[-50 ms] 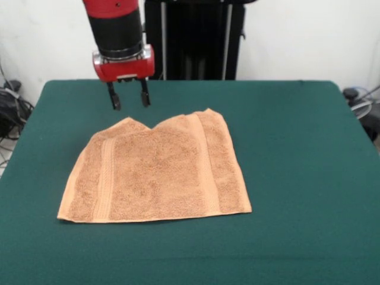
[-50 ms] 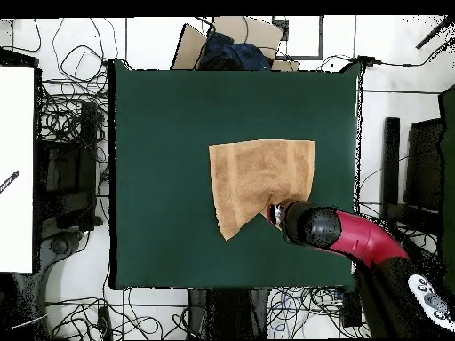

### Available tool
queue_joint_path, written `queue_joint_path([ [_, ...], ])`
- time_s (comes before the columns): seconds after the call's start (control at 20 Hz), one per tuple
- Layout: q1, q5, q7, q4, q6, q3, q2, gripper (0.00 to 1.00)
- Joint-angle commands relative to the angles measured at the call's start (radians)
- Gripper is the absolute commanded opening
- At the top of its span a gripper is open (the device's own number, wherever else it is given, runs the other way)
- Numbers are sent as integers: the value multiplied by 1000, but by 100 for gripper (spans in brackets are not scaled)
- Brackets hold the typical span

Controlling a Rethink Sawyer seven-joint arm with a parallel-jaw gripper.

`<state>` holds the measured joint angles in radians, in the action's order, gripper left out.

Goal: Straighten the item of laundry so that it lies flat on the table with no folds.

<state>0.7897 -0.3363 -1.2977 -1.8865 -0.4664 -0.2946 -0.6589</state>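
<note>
Front view. Item: hand towel [image 1: 155, 175], orange-tan terry, lying on the green table [image 1: 297, 154] just below and in front of the pincer [image 1: 128, 95]. Condition: mostly spread; the near edge and both sides lie flat, woven bands visible. The far edge, the one closest to the pincer, shows a notch between two peaks, which suggests a corner or strip folded over there. Judgement: task largely advanced, not finished; the far edge remains to be opened out. Pincer: two dark fingers [image 1: 113, 98] hang parted with clear gap between them, holding nothing, above the table just behind the towel's far edge. Arm: red and black wrist comes straight down, tool pointing vertically at the table.

Overhead view. Towel [image 2: 258, 178] lies just beyond the pincer [image 2: 276, 213], its outline irregular: one corner runs to a point beside the tool, the edge nearest it cut back. Arm reaches in diagonally over the table's edge; fingers hidden beneath the wrist here.
</note>
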Motion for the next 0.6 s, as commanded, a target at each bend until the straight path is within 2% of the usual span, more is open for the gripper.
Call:
queue_joint_path([
  [0.05,0,-65,-4,50,23,-55,39,100],
  [0.35,0,-76,-11,50,33,-56,12,100],
  [0.6,4,-79,17,69,-21,-44,-23,100],
])
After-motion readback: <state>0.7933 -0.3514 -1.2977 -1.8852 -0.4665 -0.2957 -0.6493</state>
